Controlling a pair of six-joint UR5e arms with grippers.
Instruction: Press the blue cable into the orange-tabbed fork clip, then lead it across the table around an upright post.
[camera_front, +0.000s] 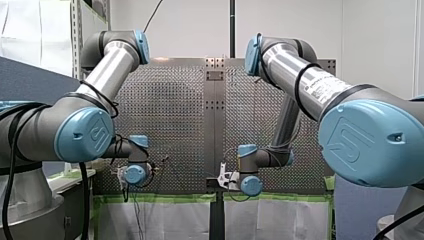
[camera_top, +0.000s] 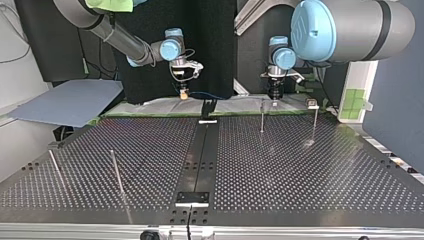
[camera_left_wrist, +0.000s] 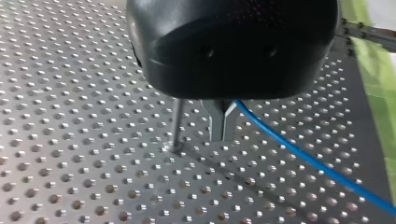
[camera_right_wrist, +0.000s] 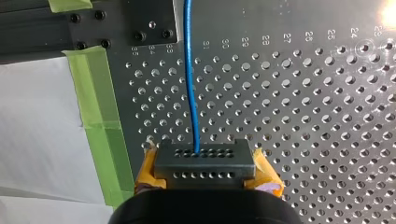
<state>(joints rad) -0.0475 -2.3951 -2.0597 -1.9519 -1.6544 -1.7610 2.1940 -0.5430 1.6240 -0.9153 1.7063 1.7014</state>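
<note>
1. My right arm's elbow (camera_front: 370, 140), grey with a blue cap, lies nearest in the front view, at its right. The left arm's elbow (camera_front: 82, 135) is at its left.
2. Both grippers hang low over the table (camera_top: 300, 175) at its far edge in the top view, well apart from each other.
3. My left gripper (camera_left_wrist: 223, 135) is black with metal fingers. The fingers are pressed together, and the blue cable (camera_left_wrist: 299, 150) leaves from their side in a gentle curve, and it seems pinched there.
4. A thin upright post (camera_left_wrist: 177, 123) stands just beside these fingers, apart from the cable.
5. My right gripper (camera_right_wrist: 201, 161) has yellow pads (camera_right_wrist: 266, 175) and is closed on the cable, which runs straight ahead from it over the table.
6. In the top view the cable goes from my right gripper toward the right, along the far edge. It passes just above the top of the black clip (camera_top: 208, 107) on the middle strip. I cannot tell if it touches the clip.
7. Three other posts (camera_top: 116, 172) stand on the table: one far right, two near left.
</note>
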